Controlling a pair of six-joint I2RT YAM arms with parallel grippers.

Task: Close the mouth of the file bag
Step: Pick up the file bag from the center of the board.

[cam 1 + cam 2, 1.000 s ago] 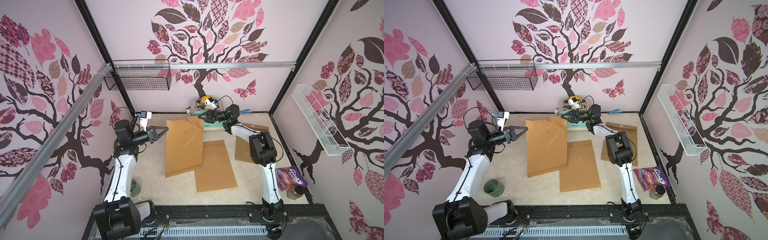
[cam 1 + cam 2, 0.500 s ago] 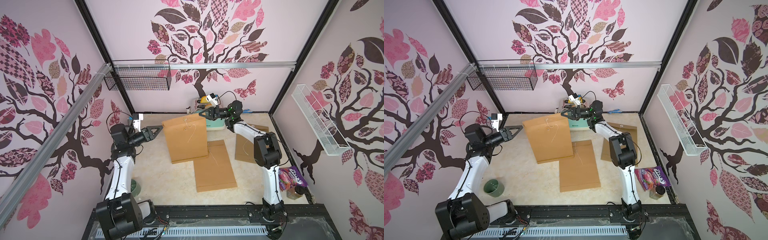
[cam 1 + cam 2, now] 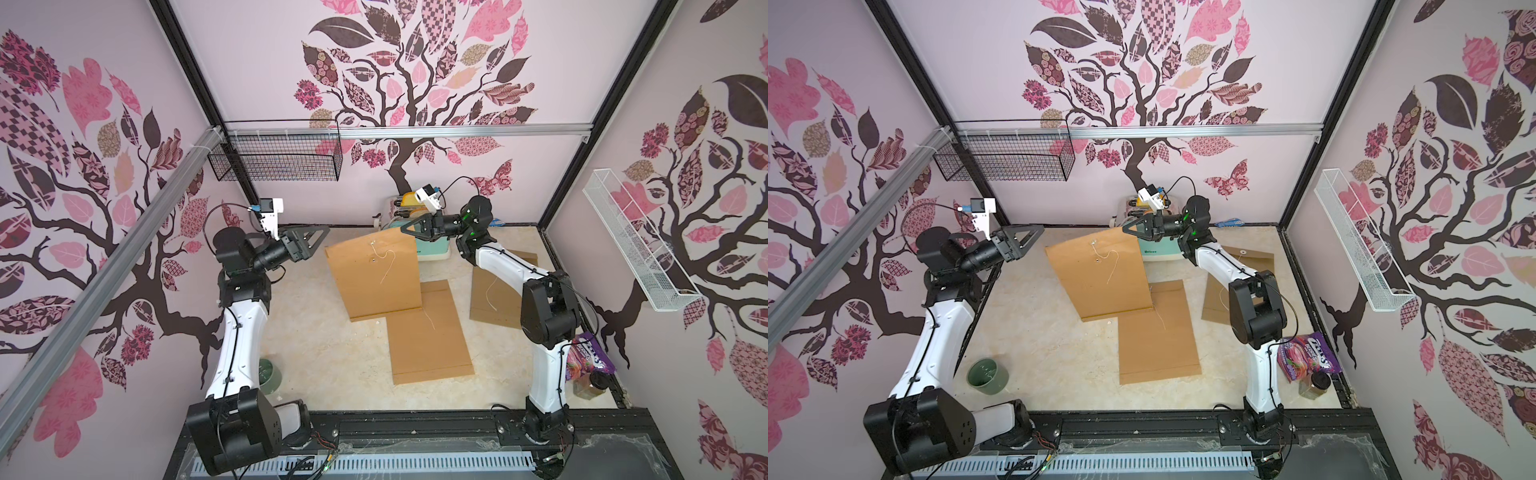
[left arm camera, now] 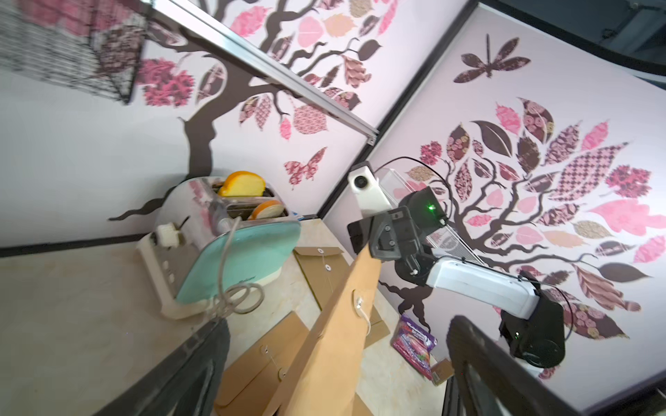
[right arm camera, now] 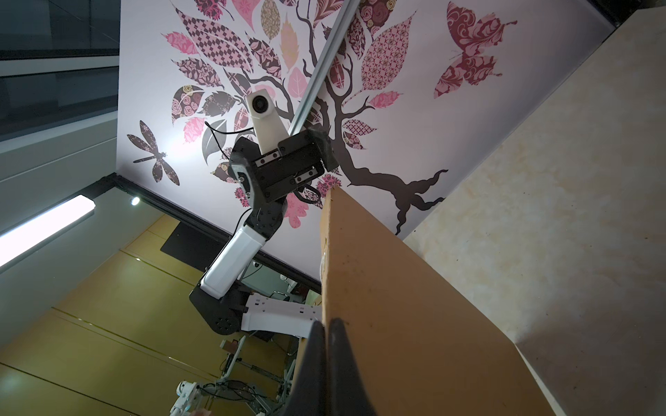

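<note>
The brown file bag (image 3: 374, 278) (image 3: 1100, 278) stands tilted up, its lower edge on the table, with a loose white string (image 3: 388, 259) hanging from its button. My right gripper (image 3: 405, 230) (image 3: 1126, 230) (image 5: 326, 324) is shut on the bag's upper right corner. My left gripper (image 3: 320, 233) (image 3: 1036, 232) is open and hangs in the air just left of the bag's upper left corner, not touching it. In the left wrist view the bag (image 4: 331, 342) rises edge-on between the spread fingers (image 4: 201, 360) toward the right gripper (image 4: 382, 248).
Two more brown file bags lie flat, one in the middle (image 3: 428, 332) and one at the right (image 3: 498, 299). A teal toaster (image 3: 432, 249) stands behind the right gripper. A green cup (image 3: 270, 372) sits front left; a candy bag (image 3: 590, 359) and jar (image 3: 594, 384) front right.
The bag was already held up by its top edge and now hangs a little higher and steeper. My left gripper opened, let go of its corner and drew back left; the right gripper shut on the other corner.
</note>
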